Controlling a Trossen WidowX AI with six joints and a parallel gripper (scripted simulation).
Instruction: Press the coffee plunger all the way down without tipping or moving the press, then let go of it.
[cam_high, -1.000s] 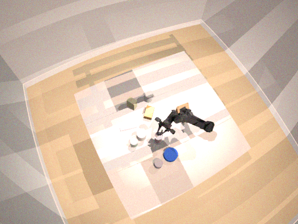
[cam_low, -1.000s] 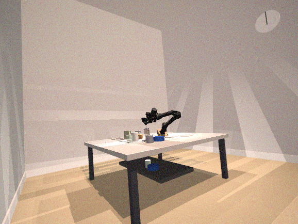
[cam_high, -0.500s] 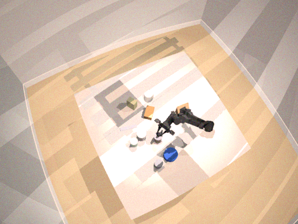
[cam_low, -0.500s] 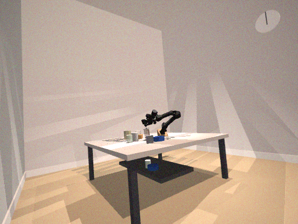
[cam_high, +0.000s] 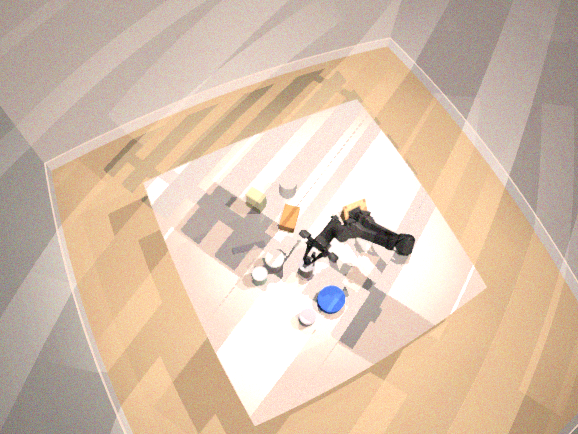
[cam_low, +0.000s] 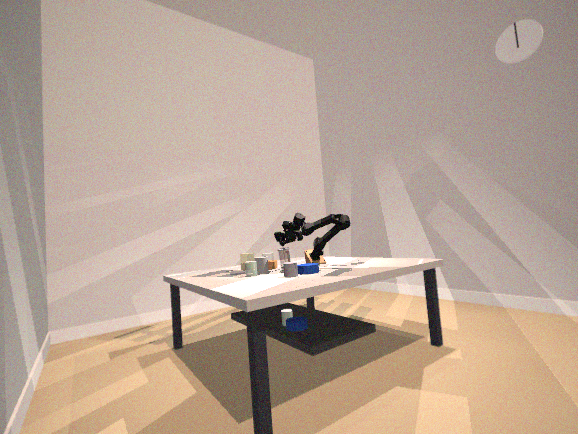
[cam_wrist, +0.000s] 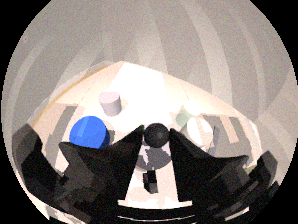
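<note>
Right now I have the hand (cam_wrist: 156, 141) clamped partway shut on the plunger knob (cam_wrist: 156, 133), directly above the press (cam_high: 305, 270), so pushing stays vertical and nothing tips.

On table (cam_high: 450, 280): 1 press (cam_high: 305, 270), 1 blue disc (cam_high: 331, 299), 4 pale cylinders (cam_high: 259, 275), 2 blocks (cam_high: 256, 198).

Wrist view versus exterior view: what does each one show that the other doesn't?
Only the wrist view shows the dark round plunger knob held between the pincer fingers.

Only the exterior view shows the whole black arm, the table's legs, a dark shelf underneath with a second blue item, and the round wall clock.

Both show the blue disc and a pale cylinder on the tabletop.
</note>
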